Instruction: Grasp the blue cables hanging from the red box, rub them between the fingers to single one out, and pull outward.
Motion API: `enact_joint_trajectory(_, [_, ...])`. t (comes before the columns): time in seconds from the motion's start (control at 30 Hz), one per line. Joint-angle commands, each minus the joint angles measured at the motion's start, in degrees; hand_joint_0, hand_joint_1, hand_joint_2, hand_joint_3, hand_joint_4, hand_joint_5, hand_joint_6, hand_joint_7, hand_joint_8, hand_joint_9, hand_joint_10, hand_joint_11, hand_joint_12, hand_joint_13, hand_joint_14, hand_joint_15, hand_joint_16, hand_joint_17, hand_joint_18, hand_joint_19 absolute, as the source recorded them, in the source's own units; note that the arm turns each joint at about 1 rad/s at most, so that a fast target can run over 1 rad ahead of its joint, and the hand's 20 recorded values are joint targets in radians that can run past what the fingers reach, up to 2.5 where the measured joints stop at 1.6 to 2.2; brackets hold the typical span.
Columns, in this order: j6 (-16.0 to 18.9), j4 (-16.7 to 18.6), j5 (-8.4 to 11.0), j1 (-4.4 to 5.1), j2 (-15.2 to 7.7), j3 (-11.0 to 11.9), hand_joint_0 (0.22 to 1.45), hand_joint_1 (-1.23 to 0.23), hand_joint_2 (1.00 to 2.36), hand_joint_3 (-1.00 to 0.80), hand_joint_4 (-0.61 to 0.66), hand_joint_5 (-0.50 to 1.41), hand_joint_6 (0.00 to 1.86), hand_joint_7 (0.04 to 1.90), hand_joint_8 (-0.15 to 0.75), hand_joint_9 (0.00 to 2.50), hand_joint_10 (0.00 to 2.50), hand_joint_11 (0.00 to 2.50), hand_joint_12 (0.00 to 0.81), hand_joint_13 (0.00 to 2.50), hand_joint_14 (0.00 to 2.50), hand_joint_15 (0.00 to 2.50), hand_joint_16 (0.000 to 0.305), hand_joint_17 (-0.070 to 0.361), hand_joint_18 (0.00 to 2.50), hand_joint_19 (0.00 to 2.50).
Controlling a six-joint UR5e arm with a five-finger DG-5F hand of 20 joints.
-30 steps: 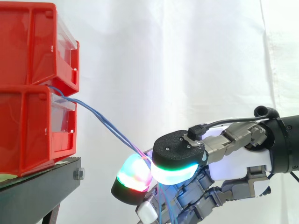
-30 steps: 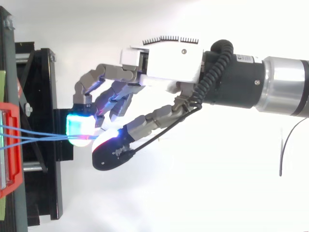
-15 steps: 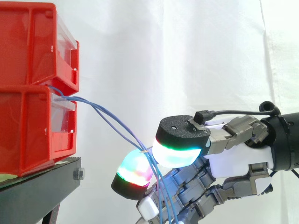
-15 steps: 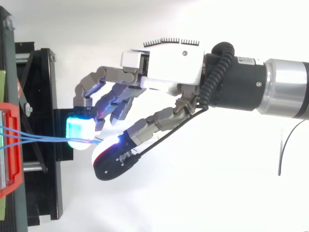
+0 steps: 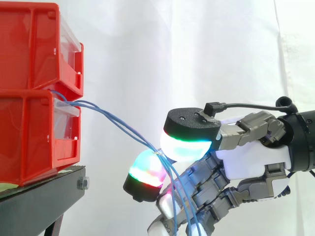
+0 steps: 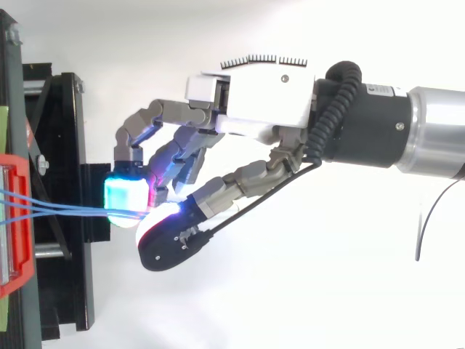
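Since the earlier frames, the hand (image 5: 248, 164) has risen a little in the side view, and the blue cables (image 5: 118, 125) still run nearly straight, with a slight upward bow. Side view: two red bins are stacked, the lower red bin (image 5: 29, 137) resting on the top of the black stand (image 5: 39, 201) close to its right edge, the upper red bin (image 5: 34, 44) directly on it. The cables leave the front of the stack at the seam between the two bins, slope down and to the right, and enter the pinch between two glowing fingertips (image 5: 187, 147), well clear of the stand's edge. Below the pinch, the strands drop past the curled lower fingers to the bottom of the view. The hand is partly open, pinching the cables. A white curtain (image 5: 197, 59) forms the background. Top view: the cables (image 6: 65, 211) run as separate strands from the red bin (image 6: 18, 240) at the left edge, cross the stand (image 6: 62, 145), and converge at the cyan pad (image 6: 125, 200), where the thumb meets it. The hand (image 6: 254, 94) extends in from the right, its remaining fingers bent inward behind the pinch.
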Motion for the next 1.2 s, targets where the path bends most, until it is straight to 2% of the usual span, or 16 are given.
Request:
enact_joint_trajectory(0.0, [0.03, -0.36, 0.00, 0.00, 0.02, 0.00, 0.56, -0.79, 1.00, -0.50, 0.27, -0.15, 0.85, 0.99, 0.366, 0.94, 0.01, 0.59, 0.409, 0.74, 0.01, 0.38, 0.059, 0.132, 0.91, 0.50])
enact_joint_trajectory(0.63, [0.56, -1.15, 0.00, 0.00, 0.02, 0.53, 0.52, -0.79, 1.00, -0.50, 0.28, -0.11, 0.86, 1.03, 0.397, 1.12, 0.01, 0.68, 0.424, 0.89, 0.01, 0.43, 0.061, 0.137, 0.98, 0.50])
enact_joint_trajectory(0.73, [0.56, -1.86, 0.00, 0.00, 0.02, 1.05, 0.51, -0.80, 1.00, -0.50, 0.28, -0.11, 0.86, 1.03, 0.399, 1.14, 0.01, 0.68, 0.427, 0.90, 0.01, 0.43, 0.061, 0.137, 0.99, 0.50])
enact_joint_trajectory(0.9, [0.38, -4.93, 0.09, 0.09, -0.07, 2.99, 0.51, -0.82, 1.00, -0.50, 0.28, -0.11, 0.84, 1.03, 0.396, 1.12, 0.01, 0.69, 0.429, 0.90, 0.01, 0.44, 0.061, 0.137, 0.99, 0.50])
enact_joint_trajectory(1.17, [-0.06, -5.29, 0.00, 0.26, -0.07, 3.07, 0.53, -0.83, 1.00, -0.50, 0.28, -0.12, 0.83, 1.03, 0.389, 1.10, 0.01, 0.68, 0.424, 0.90, 0.01, 0.45, 0.060, 0.135, 0.98, 0.51])
